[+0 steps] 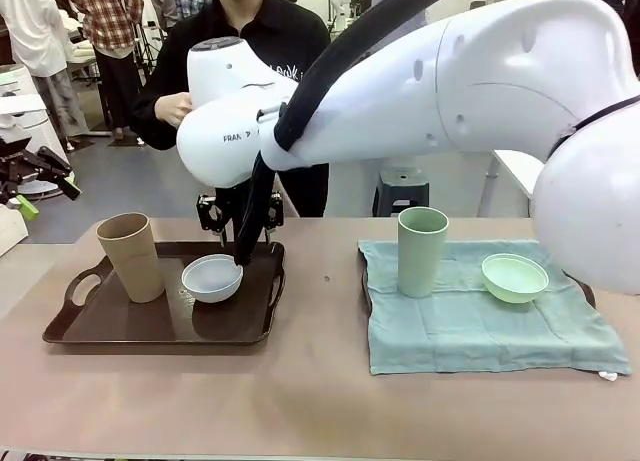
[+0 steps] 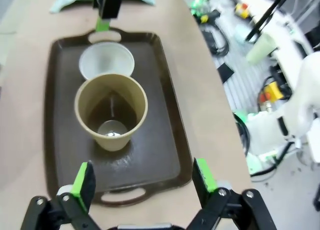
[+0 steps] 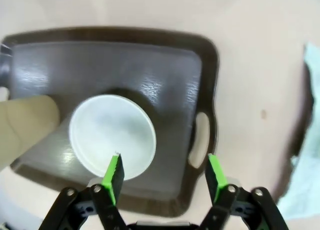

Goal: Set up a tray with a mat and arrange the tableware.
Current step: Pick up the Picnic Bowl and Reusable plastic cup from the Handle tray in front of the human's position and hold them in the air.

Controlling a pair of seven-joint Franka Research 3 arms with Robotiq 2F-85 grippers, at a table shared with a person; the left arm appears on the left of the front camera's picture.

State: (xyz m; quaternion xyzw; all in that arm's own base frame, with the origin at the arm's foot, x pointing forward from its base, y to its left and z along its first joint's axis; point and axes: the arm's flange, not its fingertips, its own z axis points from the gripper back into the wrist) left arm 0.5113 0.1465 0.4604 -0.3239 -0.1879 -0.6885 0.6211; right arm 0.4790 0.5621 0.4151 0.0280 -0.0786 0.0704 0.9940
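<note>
As wrist view reveals, right gripper (image 3: 163, 160) straddles white bowl (image 3: 110, 132) rim.

Bench (image 1: 320, 411): tan, smooth top.
Person (image 1: 285, 41): black top, standing at the far side.
Stool (image 1: 403, 191): dark grey, on the floor beyond the bench.
White scrap (image 1: 607, 376): lying on the bench, near its right end.

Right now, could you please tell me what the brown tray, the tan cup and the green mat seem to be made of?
The brown tray looks like hard plastic, semi-gloss: light glints off its floor. The tan cup is probably matte plastic or fibre composite: dull, even surface. The green mat is cloth: it wrinkles and its edges lie unevenly.
</note>
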